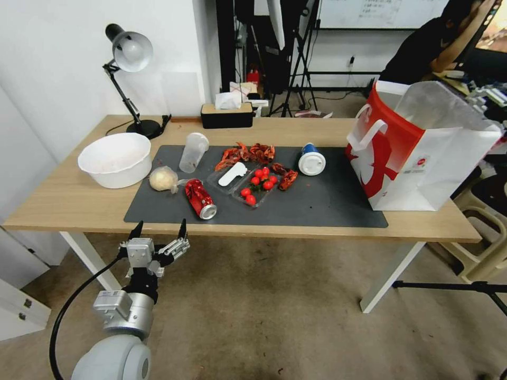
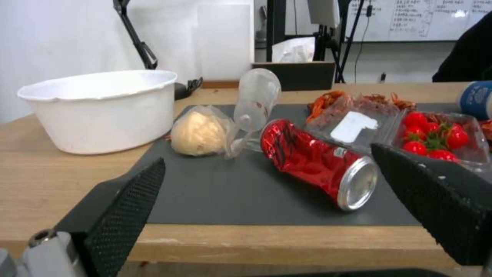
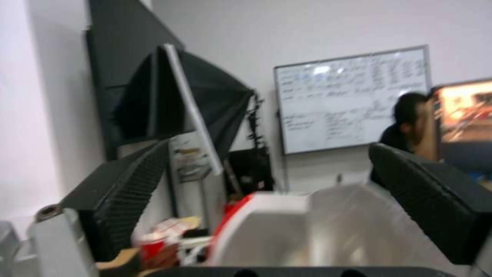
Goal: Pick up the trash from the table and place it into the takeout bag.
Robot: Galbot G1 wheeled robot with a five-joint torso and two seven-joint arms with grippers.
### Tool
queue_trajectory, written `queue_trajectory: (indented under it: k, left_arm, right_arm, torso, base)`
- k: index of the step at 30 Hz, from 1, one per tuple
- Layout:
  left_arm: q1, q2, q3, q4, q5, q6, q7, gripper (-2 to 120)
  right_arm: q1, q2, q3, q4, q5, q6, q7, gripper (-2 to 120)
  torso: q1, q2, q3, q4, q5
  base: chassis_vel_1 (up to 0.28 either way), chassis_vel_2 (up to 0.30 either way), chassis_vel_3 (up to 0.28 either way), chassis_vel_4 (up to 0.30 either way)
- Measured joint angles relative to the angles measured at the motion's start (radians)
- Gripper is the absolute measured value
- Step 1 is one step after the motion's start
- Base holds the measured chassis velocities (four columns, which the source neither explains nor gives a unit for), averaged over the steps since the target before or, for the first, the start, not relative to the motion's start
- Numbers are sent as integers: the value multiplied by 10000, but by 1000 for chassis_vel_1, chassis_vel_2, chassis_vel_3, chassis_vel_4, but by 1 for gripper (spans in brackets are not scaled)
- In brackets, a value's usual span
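On the table [image 1: 63,203], a dark mat [image 1: 322,206] holds the trash: a crushed red can [image 1: 200,199] [image 2: 318,169], a pale wrapped ball [image 1: 163,179] [image 2: 199,132], a clear cup [image 1: 193,152] [image 2: 256,100] on its side, a clear rectangular container [image 1: 232,176], a tray of tomatoes [image 1: 259,187], red shells [image 1: 248,153] and a blue-and-white cup [image 1: 311,159]. The takeout bag [image 1: 422,153] [image 3: 287,231] stands open at the table's right end. My left gripper [image 1: 160,227] [image 2: 266,154] hangs open just before the front edge, facing the can. My right gripper [image 3: 269,146] is open above the bag's mouth.
A white bowl [image 1: 115,158] sits left of the mat, with a desk lamp [image 1: 129,53] behind it and a tissue box [image 1: 227,115] at the back edge. A plastic stool [image 1: 486,232] stands beyond the table's right end.
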Motion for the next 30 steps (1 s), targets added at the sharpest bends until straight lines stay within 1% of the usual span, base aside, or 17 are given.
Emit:
queue_trajectory:
  k: [2,4,5,7,9,10,11,13,14,16,18,20,21,24,25,28,30]
  left_arm:
    - [-1,7,0,5,0,-1,6,100]
    - [-4,46,-3,35,-12,-46,43,100]
    - [-4,46,-3,35,-12,-46,43,100]
    - [-12,84,-18,69,-34,-94,70,100]
    - [-40,150,-60,155,-70,-154,99,100]
    - [-40,150,-60,155,-70,-154,99,100]
    - [-76,223,-105,254,-113,-206,105,100]
    - [-112,303,-132,346,-199,-238,116,100]
    - [-112,303,-132,346,-199,-238,116,100]
    - [-195,423,-132,501,-276,-278,142,100]
    - [-215,449,-128,543,-289,-292,148,100]
    - [-303,564,-99,706,-349,-311,159,100]
    - [-303,564,-99,706,-349,-311,159,100]
    - [-456,731,-37,953,-464,-314,163,100]
    - [-456,731,-37,953,-464,-314,163,100]
    - [-567,877,-14,1123,-595,-319,162,100]
    - [-584,896,-14,1158,-614,-329,162,100]
  right_arm:
    - [-23,8,35,93,124,23,12,100]
    - [-237,68,212,711,865,72,89,100]
    - [-237,68,212,711,865,72,89,100]
    - [-553,177,351,1363,1423,71,230,100]
    - [-1160,513,406,2301,1785,50,405,100]
    - [-1160,513,406,2301,1785,50,405,100]
    - [-1781,1064,274,3256,1871,-41,602,100]
    - [-2356,1708,24,3960,1641,-76,668,100]
    - [-2356,1708,24,3960,1641,-76,668,100]
    - [-3437,2687,-396,4711,574,114,422,100]
    - [-3708,2889,-496,4799,219,223,333,100]
    - [-4967,3623,-1288,4857,-1631,1221,164,100]
    - [-4967,3623,-1288,4857,-1631,1221,164,100]
    - [-6269,4315,-2837,4356,-3619,2517,656,100]
    - [-6269,4315,-2837,4356,-3619,2517,656,100]
    - [-6634,4631,-3791,3570,-4619,3078,1191,100]
    - [-6659,4669,-3915,3421,-4734,3137,1257,100]
  torso:
    - [0,0,0,0,0]
    - [1,0,0,0,0]
    - [1,0,0,0,0]
    - [0,0,-1,2,-3]
    - [0,0,-2,0,-2]
    - [0,0,-2,0,-2]
    - [0,0,-1,0,-3]
    - [0,0,-2,1,-2]
    - [0,0,-2,1,-2]
    - [0,0,-1,-2,-1]
    - [0,0,-1,-1,-2]
    - [0,0,-1,0,0]
    - [0,0,-1,0,0]
    - [0,-1,-1,-2,-3]
    - [0,-1,-1,-2,-3]
    - [0,-1,0,0,-1]
    - [0,-1,-1,0,0]
  base:
    - [0,0,0,0]
    - [0,0,0,0]
    - [0,0,0,0]
    - [0,0,0,0]
    - [0,0,0,0]
    - [0,0,0,0]
    - [0,0,0,0]
    - [0,0,0,0]
    - [0,0,0,0]
    - [0,0,0,0]
    - [0,0,0,0]
    - [0,0,0,0]
    - [0,0,0,0]
    - [0,0,0,0]
    - [0,0,0,0]
    - [0,0,0,0]
    - [0,0,0,0]
